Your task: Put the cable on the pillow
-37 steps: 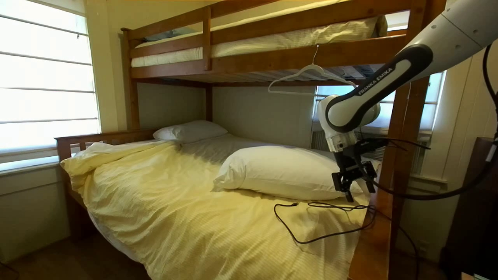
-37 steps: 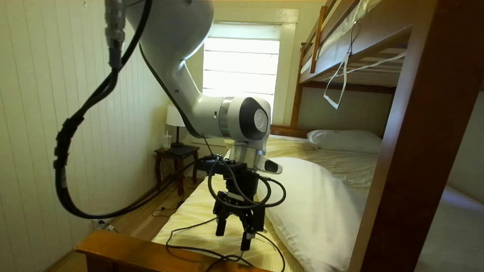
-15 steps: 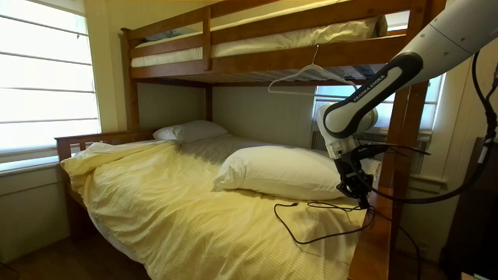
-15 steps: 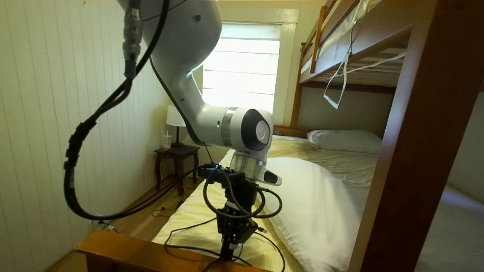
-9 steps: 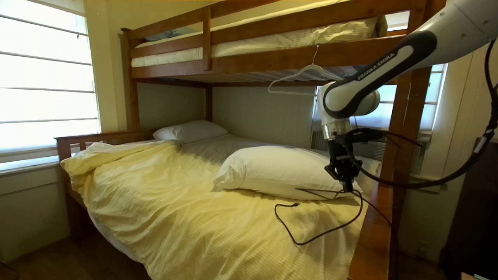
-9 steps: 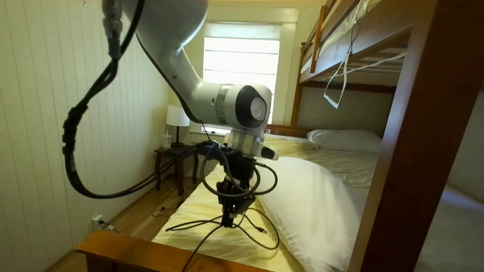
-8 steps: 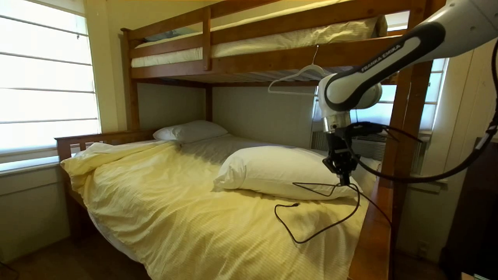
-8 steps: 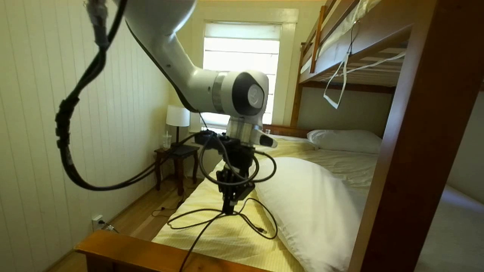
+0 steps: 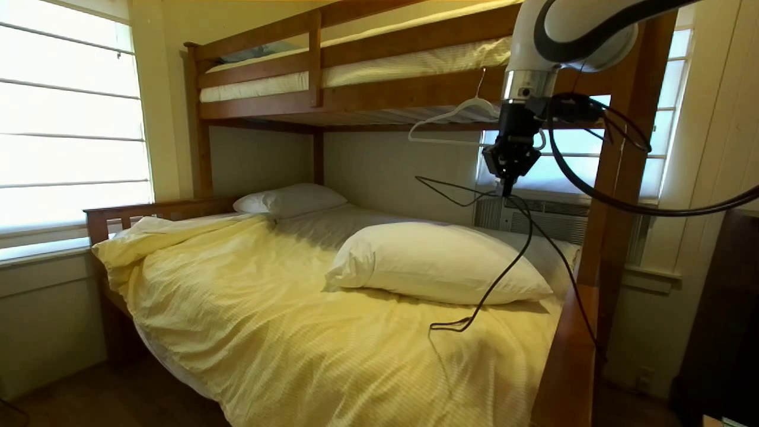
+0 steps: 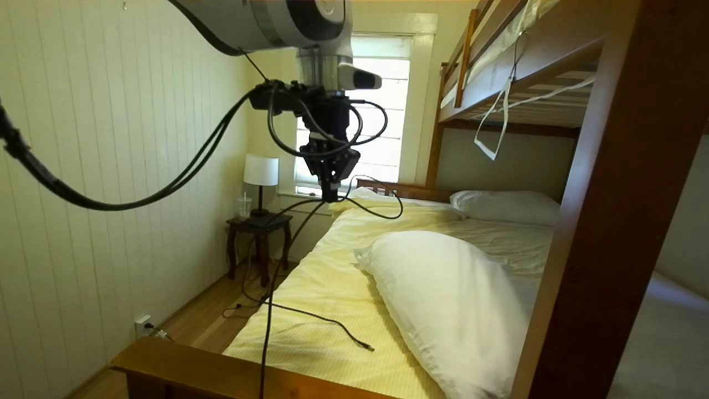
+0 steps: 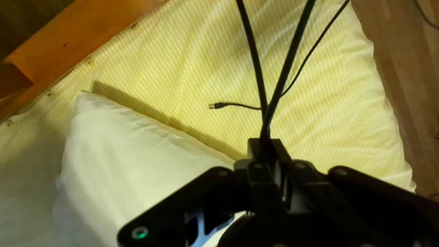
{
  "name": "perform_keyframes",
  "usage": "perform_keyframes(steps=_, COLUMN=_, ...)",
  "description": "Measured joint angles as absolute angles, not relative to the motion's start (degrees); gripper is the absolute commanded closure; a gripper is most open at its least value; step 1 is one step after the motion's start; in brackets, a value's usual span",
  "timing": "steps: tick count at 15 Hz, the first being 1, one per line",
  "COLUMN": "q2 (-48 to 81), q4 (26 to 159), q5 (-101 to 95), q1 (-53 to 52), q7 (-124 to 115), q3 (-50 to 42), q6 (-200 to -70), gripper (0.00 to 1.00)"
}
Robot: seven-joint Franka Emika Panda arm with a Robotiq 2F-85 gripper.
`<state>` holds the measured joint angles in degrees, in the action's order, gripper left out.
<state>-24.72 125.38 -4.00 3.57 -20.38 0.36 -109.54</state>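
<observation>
Before a bright slatted window (image 10: 382, 62), the black pincer (image 10: 330, 194) pinches the thin black cable (image 11: 291, 58), apparently mid-carry, and should next lower it onto the plump white pillow (image 10: 448, 305) below.

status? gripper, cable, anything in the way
Gripper shut on cable, high over bed. Cable not on pillow yet. Part hangs past wooden end rail; might snag.

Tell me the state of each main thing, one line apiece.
gripper: shut on the cable, up in the air
cable: dangling in loops; its plug end lies on the yellow bedcover
big pillow: plump, cable not on it yet
small pillow: lying flat
yellow bedcover: rumpled
white hanger: hung up, bare
lamp: upright; lit or not, can't tell
cup: upright, straw in it
</observation>
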Motion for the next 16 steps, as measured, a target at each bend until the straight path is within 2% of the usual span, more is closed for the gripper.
perform_keyframes(steps=1, q2=-25.20, q4=125.41, q5=-4.00, q1=3.56, q7=-20.19, q3=0.38, q6=-109.54, gripper=0.91)
perform_keyframes(steps=2, q2=-25.23, q4=125.42, q5=-4.00, q1=3.58, q7=-20.03, q3=0.35, q6=-109.54, gripper=0.98)
perform_keyframes(steps=6, q2=-24.85, q4=125.56, q5=-4.19, q1=3.76, q7=-20.03, q3=0.49, q6=-110.20, gripper=0.98)
perform_keyframes(steps=8, q2=-24.58, q4=123.99, q5=-5.60, q1=4.01, q7=-20.16, q3=1.08, q6=-114.88, gripper=0.98)
perform_keyframes(steps=16, q2=-20.75, q4=101.02, q5=-11.10, q1=3.99, q7=-19.88, q3=5.35, q6=-122.75, gripper=0.98)
